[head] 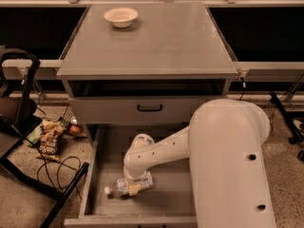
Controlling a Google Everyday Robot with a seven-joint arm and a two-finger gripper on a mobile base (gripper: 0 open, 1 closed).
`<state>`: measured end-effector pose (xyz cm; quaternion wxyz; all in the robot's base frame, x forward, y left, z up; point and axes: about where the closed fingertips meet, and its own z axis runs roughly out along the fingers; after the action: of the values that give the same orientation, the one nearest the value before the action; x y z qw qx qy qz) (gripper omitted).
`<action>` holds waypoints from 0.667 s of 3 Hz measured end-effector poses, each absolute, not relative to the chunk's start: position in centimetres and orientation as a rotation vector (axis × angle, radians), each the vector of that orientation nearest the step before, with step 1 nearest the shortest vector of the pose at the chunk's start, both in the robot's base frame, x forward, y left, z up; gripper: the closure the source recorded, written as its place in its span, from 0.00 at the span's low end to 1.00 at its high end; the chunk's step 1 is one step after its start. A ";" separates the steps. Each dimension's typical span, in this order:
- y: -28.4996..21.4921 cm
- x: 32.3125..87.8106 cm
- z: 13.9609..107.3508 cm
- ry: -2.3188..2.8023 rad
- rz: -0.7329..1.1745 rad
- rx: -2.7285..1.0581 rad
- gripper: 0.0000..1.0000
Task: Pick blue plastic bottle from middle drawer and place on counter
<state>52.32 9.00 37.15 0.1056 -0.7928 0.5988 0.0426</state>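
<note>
Gripper (134,188) of the white arm (228,165) sat low inside the open middle drawer (171,196), over its near left part, directly above the blue plastic bottle (118,190) and touching it. Whether the gripper was clamped on the bottle or merely resting over it could not be told. The bottle lay on its side on the drawer's flat grey floor, cap pointing left, with its body partly hidden under the gripper. The arm reached in from the near right, and its bulky white shell covered the drawer's right side. Above, a closed drawer front (149,109) with a black handle was visible, and above that the counter (156,46), with a cream bowl (121,16) at its far left. A snack bag (47,139) and black cables (57,167) lay on the floor to the left.
</note>
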 end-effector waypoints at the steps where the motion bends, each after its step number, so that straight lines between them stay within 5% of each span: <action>1: 6.9 52.0 41.1 1.757 0.147 -2.303 0.95; 2: 3.1 51.9 48.0 1.729 0.121 -2.304 1.00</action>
<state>51.92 3.09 48.01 0.1289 -0.7926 0.5945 0.0416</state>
